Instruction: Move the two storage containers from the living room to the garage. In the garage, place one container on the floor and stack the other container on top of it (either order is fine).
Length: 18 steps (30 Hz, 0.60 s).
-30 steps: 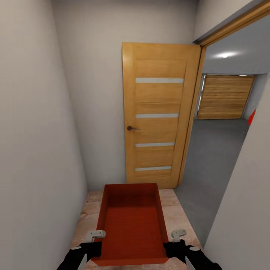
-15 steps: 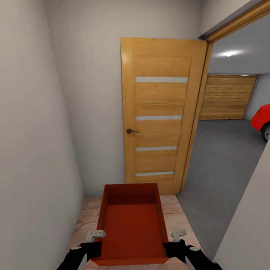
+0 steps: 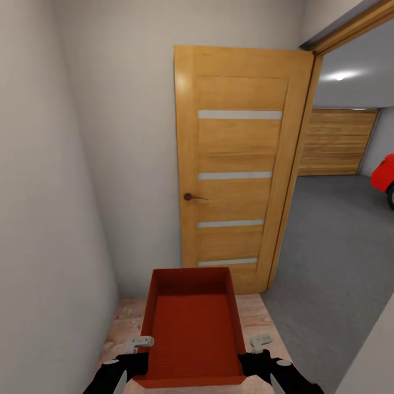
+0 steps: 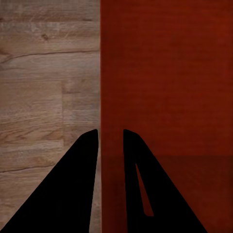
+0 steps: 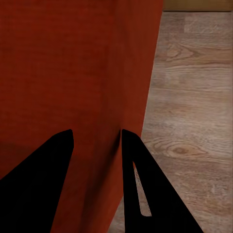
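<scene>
An orange-red storage container (image 3: 194, 328), open-topped and empty, is carried low in front of me over the light wood plank floor (image 3: 257, 320). My left gripper (image 3: 140, 358) is shut on its left wall and my right gripper (image 3: 244, 358) on its right wall. In the left wrist view the black fingers (image 4: 90, 145) straddle the thin wall of the container (image 4: 165, 73), with my left gripper (image 4: 110, 132) pinching it. In the right wrist view my right gripper (image 5: 94, 133) clamps the wall of the container (image 5: 73, 58) the same way. The garage floor (image 3: 339, 246), dark grey, lies beyond the doorway on the right.
A light wooden door (image 3: 241, 164) stands swung open straight ahead, against the corridor's end wall. Beige walls close in on the left (image 3: 44, 219) and at the near right (image 3: 372, 361). Through the doorway I see a red car (image 3: 384, 174) and a slatted wooden garage door (image 3: 334, 142).
The view has advanced: the door looks larger and the red car has come into sight. The container and both grippers keep the same hold.
</scene>
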Available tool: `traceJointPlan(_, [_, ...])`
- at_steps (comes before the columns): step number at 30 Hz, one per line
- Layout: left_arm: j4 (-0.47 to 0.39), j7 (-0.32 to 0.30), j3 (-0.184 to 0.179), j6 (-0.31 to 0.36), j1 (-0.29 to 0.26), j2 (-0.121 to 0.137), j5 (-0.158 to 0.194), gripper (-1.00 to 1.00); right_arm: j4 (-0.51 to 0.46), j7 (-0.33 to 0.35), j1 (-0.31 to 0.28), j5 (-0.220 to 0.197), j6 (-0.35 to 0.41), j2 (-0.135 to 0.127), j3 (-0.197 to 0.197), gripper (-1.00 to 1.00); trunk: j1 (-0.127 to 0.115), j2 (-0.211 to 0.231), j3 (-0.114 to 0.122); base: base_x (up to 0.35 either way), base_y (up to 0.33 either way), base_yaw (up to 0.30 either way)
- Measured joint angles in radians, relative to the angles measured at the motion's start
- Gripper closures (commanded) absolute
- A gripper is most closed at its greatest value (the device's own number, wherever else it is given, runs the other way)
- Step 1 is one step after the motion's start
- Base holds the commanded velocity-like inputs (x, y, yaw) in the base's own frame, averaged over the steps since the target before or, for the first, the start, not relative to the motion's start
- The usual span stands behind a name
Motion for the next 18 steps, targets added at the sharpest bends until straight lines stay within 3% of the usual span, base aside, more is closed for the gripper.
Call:
traceJointPlan(8, [0.0, 0.0, 0.0, 0.0, 0.0, 0.0, 0.0, 1.0, 0.0, 0.0, 0.0, -0.001, 0.0, 0.0, 0.001, 1.0, 0.0, 0.0, 0.0, 0.222, 0.111, -0.027])
traceJointPlan(18, [0.0, -0.002, -0.001, -0.022, 0.0, 0.0, -0.001, 1.0, 0.0, -0.003, 0.0, -0.002, -0.021, 0.0, 0.0, 1.0, 0.001, 0.0, 0.0, 0.011, 0.007, -0.27])
